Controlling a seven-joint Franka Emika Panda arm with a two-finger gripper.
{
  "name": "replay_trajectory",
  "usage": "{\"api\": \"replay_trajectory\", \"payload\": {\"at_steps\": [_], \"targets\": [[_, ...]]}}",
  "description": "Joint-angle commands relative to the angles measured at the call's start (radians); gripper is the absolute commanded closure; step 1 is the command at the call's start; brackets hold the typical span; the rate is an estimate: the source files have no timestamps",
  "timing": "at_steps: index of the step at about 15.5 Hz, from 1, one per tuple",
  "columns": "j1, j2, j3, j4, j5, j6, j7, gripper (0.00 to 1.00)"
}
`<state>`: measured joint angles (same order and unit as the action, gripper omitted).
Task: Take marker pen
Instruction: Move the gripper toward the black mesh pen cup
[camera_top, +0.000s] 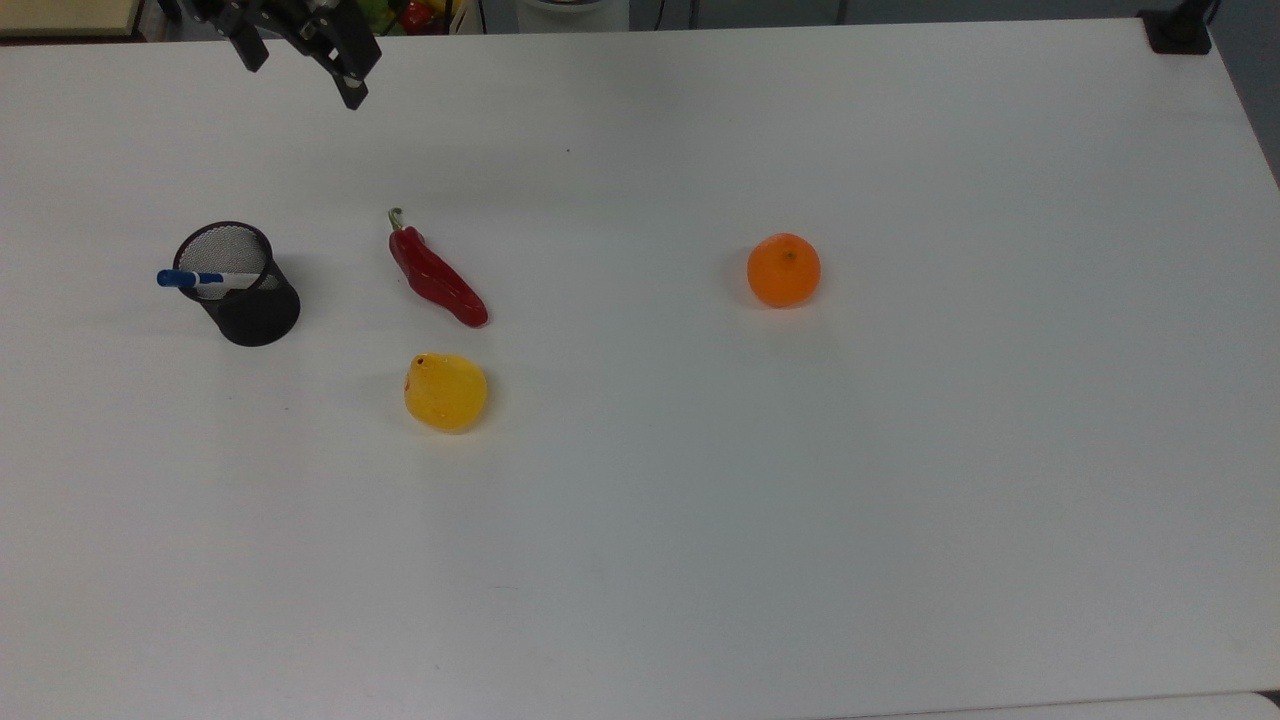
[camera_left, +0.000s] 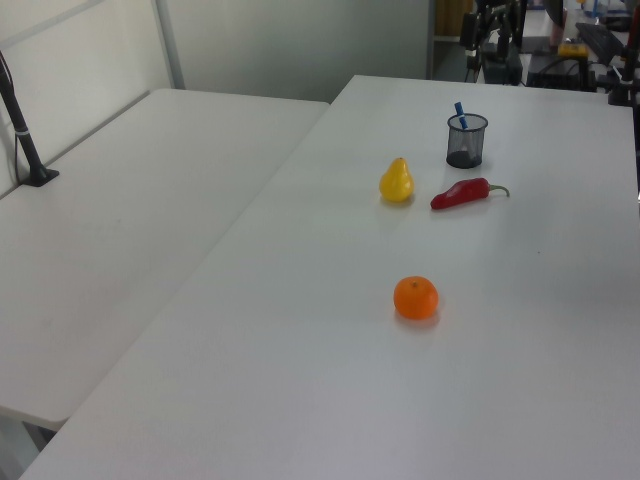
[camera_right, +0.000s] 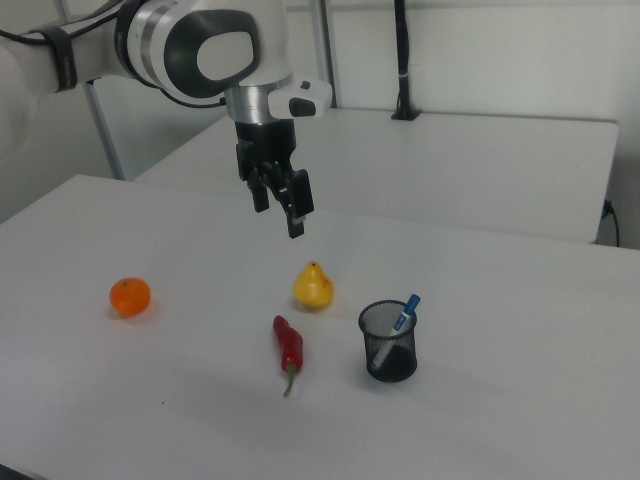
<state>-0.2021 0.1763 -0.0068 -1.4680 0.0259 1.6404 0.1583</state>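
While the marker pen (camera_top: 207, 279) is leaning in the black mesh cup (camera_top: 250, 300), blue cap up, the pincer (camera_right: 279, 212) is hanging spread and empty well above the desk (camera_top: 900, 450).

Standing in the cup is leaving the capped end proud of the rim, probably the easiest part to pinch; the red chilli (camera_top: 437, 279), yellow pear (camera_top: 446, 393) and orange (camera_top: 784, 270) are lying apart, out of the way.

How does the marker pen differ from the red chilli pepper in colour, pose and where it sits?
The marker pen is white with a blue cap; the chilli pepper is red with a greenish stem. The pen stands tilted inside the black mesh cup, cap up; the pepper lies flat on the table. The pen looks thinner than the pepper. Both are elongated, and neither is touched by the gripper.
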Motion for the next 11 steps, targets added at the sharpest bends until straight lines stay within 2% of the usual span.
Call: {"api": "replay_trajectory", "payload": {"at_steps": [1, 4, 7, 11], "targets": [[0.006, -0.035, 0.004, -0.002, -0.006, -0.065, 0.081, 0.00], [0.013, -0.025, 0.004, -0.003, -0.018, -0.059, 0.084, 0.00], [0.046, -0.023, -0.007, -0.003, -0.060, -0.031, 0.083, 0.00], [0.049, -0.006, -0.012, -0.014, -0.058, 0.123, 0.084, 0.00]]}}
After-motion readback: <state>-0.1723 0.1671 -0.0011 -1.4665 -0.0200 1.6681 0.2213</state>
